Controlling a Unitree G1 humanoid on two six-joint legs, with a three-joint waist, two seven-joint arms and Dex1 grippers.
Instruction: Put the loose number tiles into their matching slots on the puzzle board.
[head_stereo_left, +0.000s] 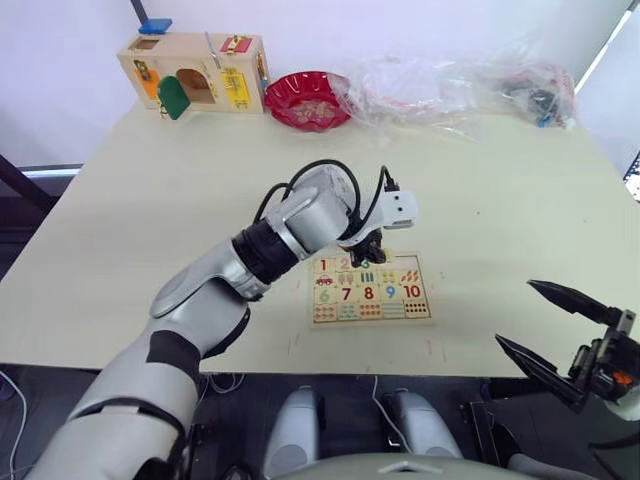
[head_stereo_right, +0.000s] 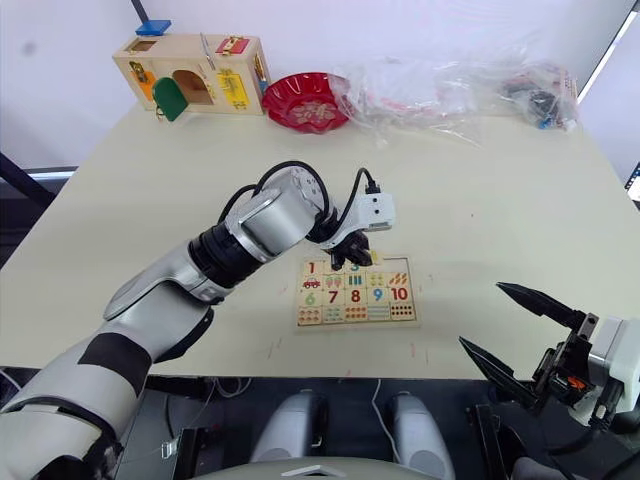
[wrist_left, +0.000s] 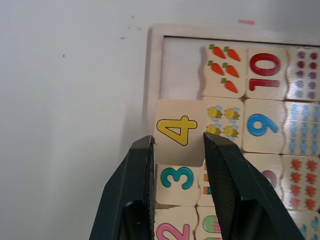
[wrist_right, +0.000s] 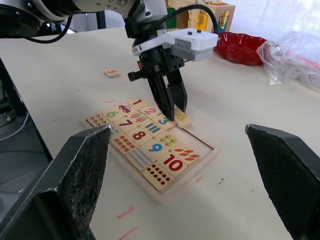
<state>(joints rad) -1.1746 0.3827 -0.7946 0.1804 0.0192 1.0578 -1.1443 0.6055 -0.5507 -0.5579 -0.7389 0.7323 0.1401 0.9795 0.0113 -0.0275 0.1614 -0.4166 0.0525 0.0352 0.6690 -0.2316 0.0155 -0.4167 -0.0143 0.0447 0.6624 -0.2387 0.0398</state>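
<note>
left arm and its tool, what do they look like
The left arm has silver-grey shells with black joint bands, and black cables loop over its wrist to a small white box. Its tool has two black fingers with textured inner faces.

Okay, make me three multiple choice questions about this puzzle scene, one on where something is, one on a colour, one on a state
1. Where is the 5 tile?
A. on the table, away from the puzzle board
B. in its slot
C. in the red bowl

2. What colour is the numeral on the 4 tile?
A. red
B. yellow
C. blue

3. How is the right gripper?
A. shut on a tile
B. open, holding nothing
C. resting on the board

Answers: 1 A, it lies alone on the tabletop. 2 B, seen between the left gripper fingers. 3 B, its fingers spread wide above the tabletop.
</note>
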